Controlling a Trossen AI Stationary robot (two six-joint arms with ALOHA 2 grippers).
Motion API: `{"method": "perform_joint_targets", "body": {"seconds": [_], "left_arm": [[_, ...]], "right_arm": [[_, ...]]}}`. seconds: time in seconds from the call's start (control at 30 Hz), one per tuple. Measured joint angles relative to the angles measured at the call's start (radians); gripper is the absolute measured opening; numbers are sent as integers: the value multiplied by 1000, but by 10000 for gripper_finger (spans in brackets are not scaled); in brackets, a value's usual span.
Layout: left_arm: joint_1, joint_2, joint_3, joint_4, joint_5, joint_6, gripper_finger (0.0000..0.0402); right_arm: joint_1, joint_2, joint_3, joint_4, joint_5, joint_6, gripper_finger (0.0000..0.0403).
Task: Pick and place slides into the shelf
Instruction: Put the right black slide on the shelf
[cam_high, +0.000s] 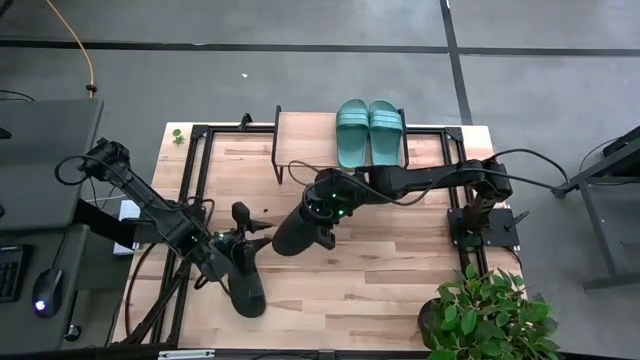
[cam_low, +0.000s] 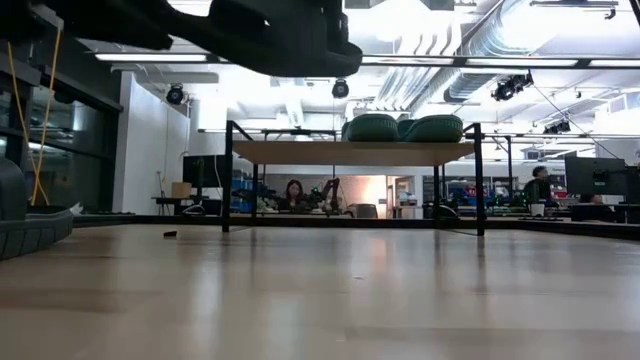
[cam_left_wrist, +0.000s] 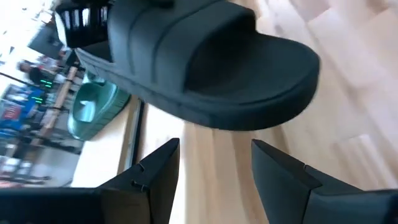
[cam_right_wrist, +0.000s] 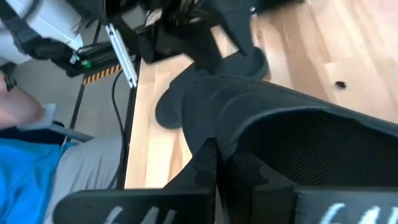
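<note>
Two teal slides (cam_high: 370, 130) lie side by side on the right half of the shelf's plank (cam_high: 305, 135); the low view shows the teal slides (cam_low: 402, 128) on top of the shelf (cam_low: 300, 152). My right gripper (cam_high: 322, 207) is shut on a black slide (cam_high: 298, 232) held in the air over the table's middle. My left gripper (cam_high: 255, 228) stands open just left of it, and its fingers (cam_left_wrist: 155, 174) sit below that slide (cam_left_wrist: 205, 56) without touching. A second black slide (cam_high: 246, 290) lies flat on the table near the front, under my left arm. My right gripper pinches the black slide at the edge of its ribbed strap (cam_right_wrist: 233, 146), beside the foot opening, between its two shut fingers. The fingers slant down from the table's right side. The slide is lifted clear of the table (cam_low: 270, 35) and reaches out beyond the gripper toward the near left.
A potted plant (cam_high: 490, 315) stands at the table's near right corner. Black frame bars (cam_high: 200, 160) run along the table's left and far sides. The shelf's left half is bare plank. People sit in the room (cam_low: 295, 192) beyond the table.
</note>
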Motion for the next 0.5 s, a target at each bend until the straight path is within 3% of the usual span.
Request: {"method": "perform_joint_targets", "body": {"seconds": [0.5], "left_arm": [[-38, 85, 0, 18, -270, 103, 184]], "right_arm": [[-47, -30, 0, -8, -78, 40, 2]]}}
